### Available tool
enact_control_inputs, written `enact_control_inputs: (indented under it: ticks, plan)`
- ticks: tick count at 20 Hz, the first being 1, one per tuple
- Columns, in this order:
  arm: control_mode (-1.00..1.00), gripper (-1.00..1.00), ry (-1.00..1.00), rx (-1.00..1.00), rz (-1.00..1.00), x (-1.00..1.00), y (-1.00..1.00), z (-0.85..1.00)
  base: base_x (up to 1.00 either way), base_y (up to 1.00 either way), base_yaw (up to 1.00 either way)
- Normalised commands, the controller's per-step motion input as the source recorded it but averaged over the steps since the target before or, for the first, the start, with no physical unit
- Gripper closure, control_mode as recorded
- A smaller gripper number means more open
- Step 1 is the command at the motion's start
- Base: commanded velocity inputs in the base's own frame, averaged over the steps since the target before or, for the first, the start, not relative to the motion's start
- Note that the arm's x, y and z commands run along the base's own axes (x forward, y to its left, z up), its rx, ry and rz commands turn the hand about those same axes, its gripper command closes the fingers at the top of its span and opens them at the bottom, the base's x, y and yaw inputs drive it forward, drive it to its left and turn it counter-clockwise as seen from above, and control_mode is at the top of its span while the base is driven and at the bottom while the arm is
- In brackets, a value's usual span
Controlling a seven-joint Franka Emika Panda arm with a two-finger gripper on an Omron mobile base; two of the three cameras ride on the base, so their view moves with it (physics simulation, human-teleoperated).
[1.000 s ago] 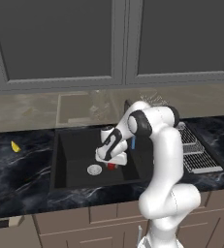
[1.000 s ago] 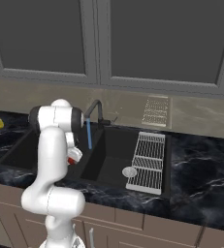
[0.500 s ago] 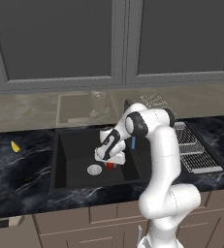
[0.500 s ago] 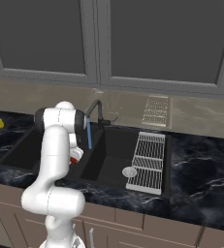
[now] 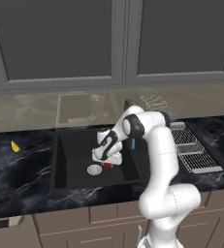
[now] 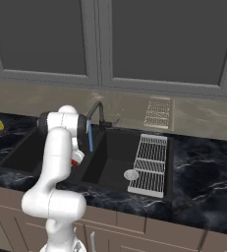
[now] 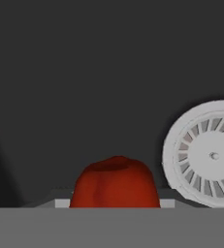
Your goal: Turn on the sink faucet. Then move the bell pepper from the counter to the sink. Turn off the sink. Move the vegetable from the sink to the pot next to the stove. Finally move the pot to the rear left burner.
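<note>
In the left base view, the white arm bends down into the black sink (image 5: 60,160). The hand (image 5: 107,162) is low in the bowl, next to the round silver drain (image 5: 94,169). A bit of the red bell pepper (image 5: 107,166) peeks out right under the hand.

In the right base view, a thin blue line of water (image 6: 90,138) runs down from the sink faucet (image 6: 96,114). So the tap is on. The pepper (image 6: 77,158) shows as a red spot beside the arm, low in the left bowl. A silver wire rack (image 6: 149,165) lies over the right bowl. A small yellow piece (image 6: 0,126) sits far off on the table (image 6: 203,172).

In the hand view, the pepper (image 7: 116,183) sits right at the bottom, between the fingers, with the drain (image 7: 208,154) just beside it. The hand looks closed around the pepper.

I think 2 steps are nearly done: water on, pepper in the sink. Still to do: turn the water off, put the pepper in the pot, move the pot to the burner.
</note>
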Motion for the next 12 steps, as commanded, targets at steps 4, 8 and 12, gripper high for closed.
enact_control_inputs:
  ticks: [4, 8, 12]
  plan:
    - [-1.00, 1.00, 0.00, 0.00, 0.00, 0.17, 0.16, -0.17, 0.00, 0.00, 0.00]
    - [-1.00, 1.00, 0.00, 0.00, 0.00, 0.11, 0.18, -0.20, 0.00, 0.00, 0.00]
    - [-1.00, 1.00, 0.00, 0.00, 0.00, 0.01, 0.07, -0.21, 0.00, 0.00, 0.00]
